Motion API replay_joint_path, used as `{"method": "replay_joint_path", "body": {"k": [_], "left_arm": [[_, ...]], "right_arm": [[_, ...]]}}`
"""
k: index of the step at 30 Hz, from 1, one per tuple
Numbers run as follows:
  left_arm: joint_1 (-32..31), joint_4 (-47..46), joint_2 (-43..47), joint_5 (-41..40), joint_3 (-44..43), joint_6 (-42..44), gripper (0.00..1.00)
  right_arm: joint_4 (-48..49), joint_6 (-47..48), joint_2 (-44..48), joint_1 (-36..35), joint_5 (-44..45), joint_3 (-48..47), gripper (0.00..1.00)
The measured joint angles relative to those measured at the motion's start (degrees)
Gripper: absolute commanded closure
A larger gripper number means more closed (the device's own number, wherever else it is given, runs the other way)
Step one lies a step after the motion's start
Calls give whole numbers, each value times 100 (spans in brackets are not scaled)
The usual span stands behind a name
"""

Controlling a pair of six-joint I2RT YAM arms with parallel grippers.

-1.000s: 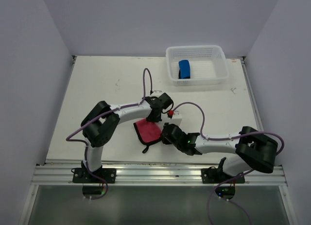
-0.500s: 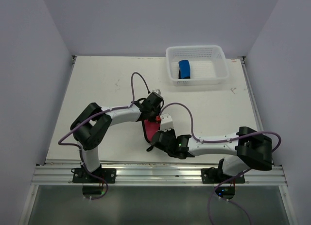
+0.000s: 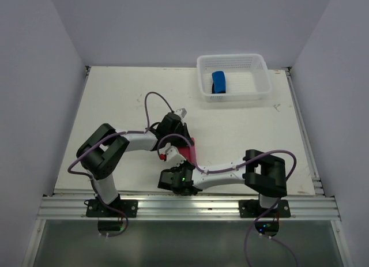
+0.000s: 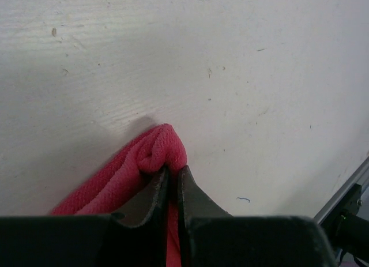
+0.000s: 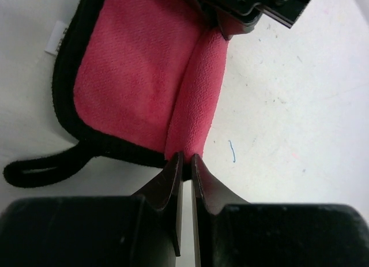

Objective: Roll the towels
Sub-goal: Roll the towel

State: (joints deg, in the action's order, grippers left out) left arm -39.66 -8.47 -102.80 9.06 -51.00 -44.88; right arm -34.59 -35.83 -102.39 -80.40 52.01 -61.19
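Observation:
The pink-red towel [image 3: 191, 152] lies partly folded on the table near the front, a thick fold [image 5: 199, 100] running along its right side and dark edging with a loop [image 5: 34, 169] at its near side. My left gripper [image 4: 173, 169] is shut on the far end of that fold [image 4: 155, 154]. My right gripper [image 5: 185, 158] is shut on the fold's near end at the dark edge. In the top view the left gripper [image 3: 183, 139] and right gripper [image 3: 185, 165] sit at opposite ends of the towel. The blue towel [image 3: 218, 82] lies rolled in the white basket [image 3: 262, 87].
The white mesh basket stands at the back right of the table. A metal rail [image 3: 190, 205] runs along the table's front edge near my right wrist. Grey walls close in on the left, back and right.
Both grippers have turned with the pink-red towel's edge. The flat towel now shows a thick fold along one side. My right forearm has swung low along the front edge.

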Motion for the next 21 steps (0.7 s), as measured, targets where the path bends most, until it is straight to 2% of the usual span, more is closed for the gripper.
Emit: {"method": "replay_joint_path", "body": {"k": [12,21], "left_arm": [[205,-697,85,817,483,299,100],[332,-914,136,999,684,481,100]], "right_arm": [[-1423,925,-1596,-625,682,-1233,100],[-1681,1602,-1923,-695,688,-1497,100]]}}
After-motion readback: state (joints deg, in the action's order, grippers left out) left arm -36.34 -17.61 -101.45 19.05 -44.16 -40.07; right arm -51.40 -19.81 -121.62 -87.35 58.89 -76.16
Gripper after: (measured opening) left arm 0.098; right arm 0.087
